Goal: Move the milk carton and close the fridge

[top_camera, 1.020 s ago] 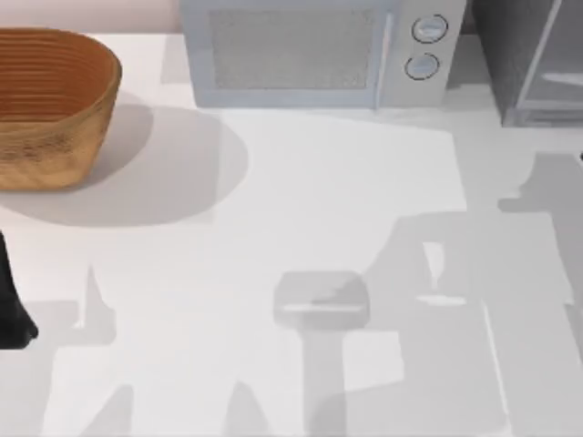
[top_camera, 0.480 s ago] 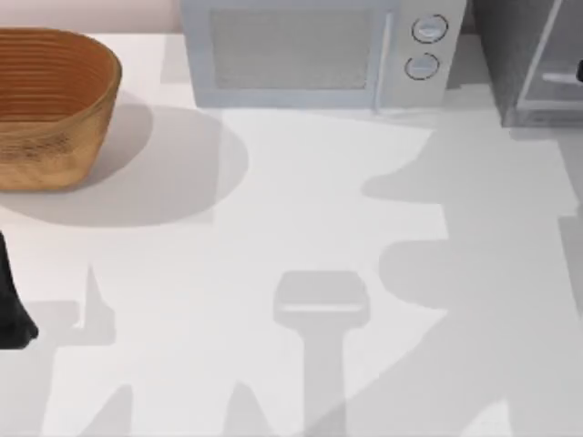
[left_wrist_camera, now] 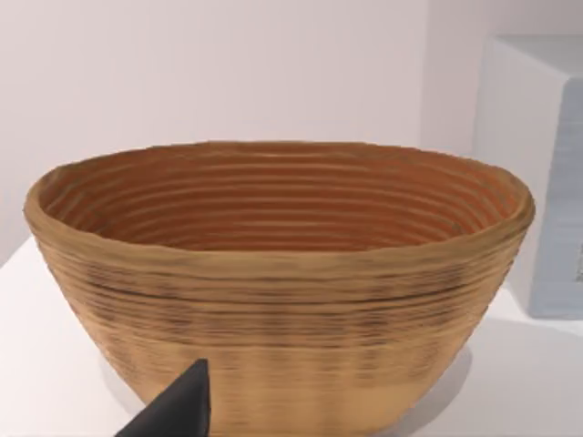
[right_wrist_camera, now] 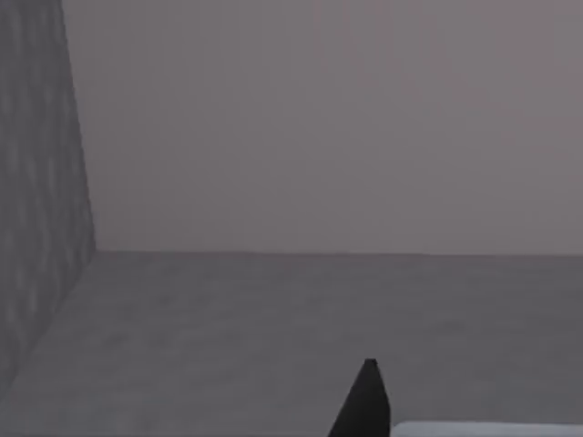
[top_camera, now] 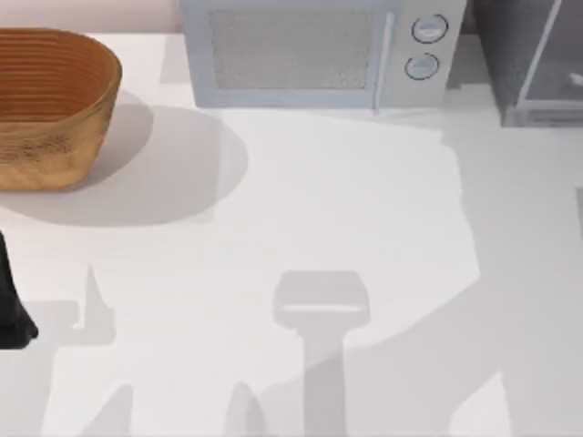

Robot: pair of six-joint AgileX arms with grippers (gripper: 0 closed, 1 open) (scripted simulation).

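Note:
The fridge [top_camera: 524,59] stands at the table's back right corner, a grey speckled cabinet with its pale-framed glassy door [top_camera: 549,55] facing the front. The milk carton is out of view. In the right wrist view a dark tip of my right gripper [right_wrist_camera: 367,401] points over a flat grey surface, with the fridge's speckled grey wall [right_wrist_camera: 36,182] close at one side. A pale strip [right_wrist_camera: 483,428] lies beside that tip; I cannot tell what it is. My left arm [top_camera: 11,305] is parked at the table's left edge, and its gripper [left_wrist_camera: 178,410] faces the basket.
A woven basket [top_camera: 50,105] [left_wrist_camera: 273,282] sits at the back left. A light-grey microwave [top_camera: 314,53] with two round dials stands at the back middle, next to the fridge. Arm shadows fall across the white table [top_camera: 301,200] at the front right.
A dark bit of my right arm at the top view's right edge went toward the back by the fridge and then left the view. The shadows on the table's right side shifted. The left arm stayed still.

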